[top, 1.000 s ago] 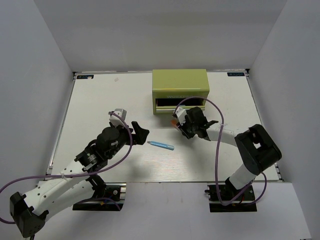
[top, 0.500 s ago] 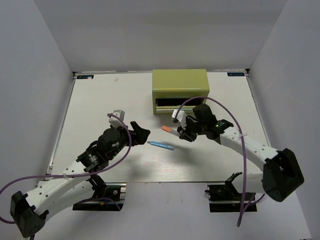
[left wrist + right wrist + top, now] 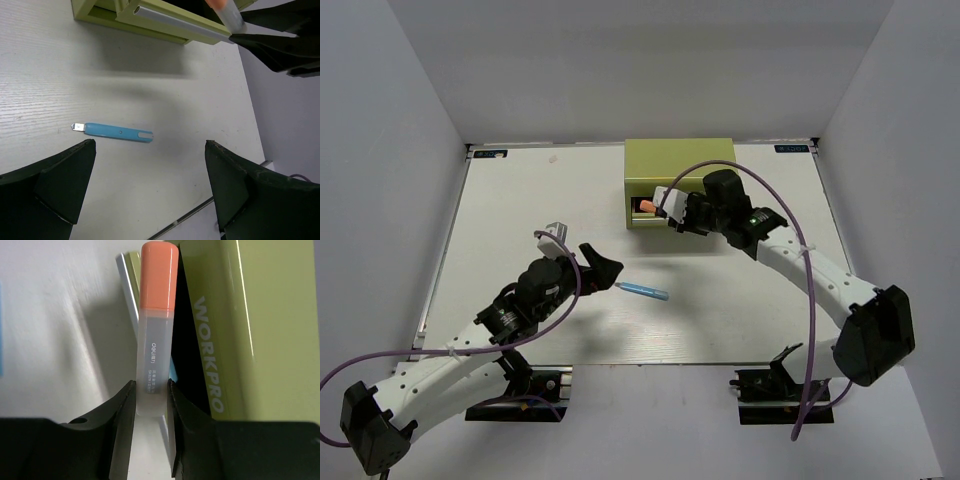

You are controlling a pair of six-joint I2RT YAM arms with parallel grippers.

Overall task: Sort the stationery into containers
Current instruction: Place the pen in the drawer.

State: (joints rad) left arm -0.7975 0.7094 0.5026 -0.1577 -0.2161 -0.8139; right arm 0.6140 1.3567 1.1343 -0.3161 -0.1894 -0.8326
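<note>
On the left of the white table (image 3: 510, 200), the left gripper (image 3: 578, 252) is raised with its fingers (image 3: 55, 185) spread wide and nothing between them. Just to its right a light blue stick (image 3: 643, 291) lies flat on the tabletop, apart from both arms; in the left wrist view it shows a small metal tip at one end and a forked notch at the other. Further right and toward the back, an orange-capped marker (image 3: 649, 205) is pinched by its clear, translucent barrel in the right gripper (image 3: 670, 211). The two black fingers (image 3: 120, 415) are closed against its sides, and the orange cap points away from the wrist. The cap sits at the left part of the front of the olive-green metal box (image 3: 680, 160), embossed WORKPRO, which stands at the back of the table. One drawer (image 3: 150, 31) with a silver handle rail (image 3: 185, 27) is pulled out a little. Whether the cap is already over the drawer's opening cannot be told. The right arm (image 3: 820, 285) reaches in from the right edge.
</note>
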